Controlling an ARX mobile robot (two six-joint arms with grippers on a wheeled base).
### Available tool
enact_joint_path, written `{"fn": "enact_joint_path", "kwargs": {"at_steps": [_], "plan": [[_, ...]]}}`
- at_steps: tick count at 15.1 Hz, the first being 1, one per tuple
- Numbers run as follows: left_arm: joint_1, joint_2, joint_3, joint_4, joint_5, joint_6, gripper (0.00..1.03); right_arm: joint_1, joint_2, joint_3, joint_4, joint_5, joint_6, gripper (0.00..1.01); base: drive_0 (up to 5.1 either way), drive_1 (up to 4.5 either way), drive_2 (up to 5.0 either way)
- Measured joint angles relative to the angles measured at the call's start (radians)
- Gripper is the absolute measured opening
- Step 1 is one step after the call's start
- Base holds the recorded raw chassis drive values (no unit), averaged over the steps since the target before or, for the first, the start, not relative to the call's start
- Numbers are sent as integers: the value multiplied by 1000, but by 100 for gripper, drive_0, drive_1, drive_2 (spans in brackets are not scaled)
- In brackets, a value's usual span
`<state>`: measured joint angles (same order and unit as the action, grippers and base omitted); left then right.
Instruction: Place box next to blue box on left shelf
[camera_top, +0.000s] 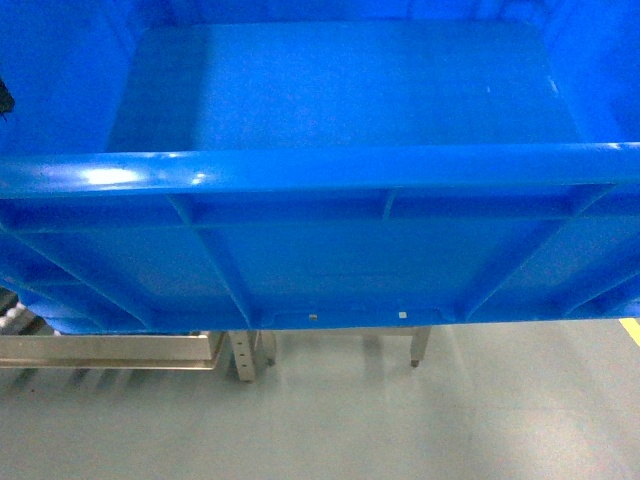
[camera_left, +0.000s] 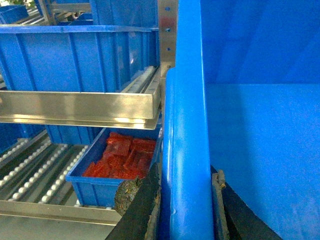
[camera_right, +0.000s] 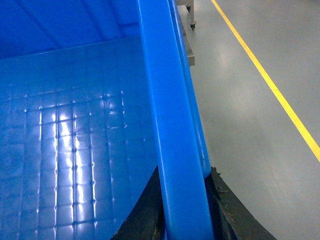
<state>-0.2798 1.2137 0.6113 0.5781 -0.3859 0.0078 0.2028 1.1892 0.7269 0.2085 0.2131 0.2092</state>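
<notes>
The box (camera_top: 330, 250), a big bright blue crate, fills the head view, tilted so that I look into its smooth floor and onto its ribbed near wall. My left gripper (camera_left: 185, 172) is shut on its left rim (camera_left: 185, 100), one black finger (camera_left: 145, 200) outside and one inside. My right gripper (camera_right: 185, 172) is shut on its right rim (camera_right: 165, 100) in the same way. Left of the crate lies the left shelf (camera_left: 35, 175), a roller bed. On it stands a smaller blue box (camera_left: 95, 190) filled with red pieces.
Above the roller bed a metal rail (camera_left: 75, 107) carries larger blue crates (camera_left: 75, 60). Rack legs (camera_top: 420, 345) and a steel frame (camera_top: 110, 350) show under the held crate. Grey floor with a yellow line (camera_right: 265, 80) lies to the right.
</notes>
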Motion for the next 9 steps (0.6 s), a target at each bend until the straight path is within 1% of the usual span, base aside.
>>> {"fn": "enact_joint_path", "kwargs": {"at_steps": [9], "plan": [[0,0,0,3,-1,0,17,0,-1,0,2,-1,0,15,-491,136,337]]}}
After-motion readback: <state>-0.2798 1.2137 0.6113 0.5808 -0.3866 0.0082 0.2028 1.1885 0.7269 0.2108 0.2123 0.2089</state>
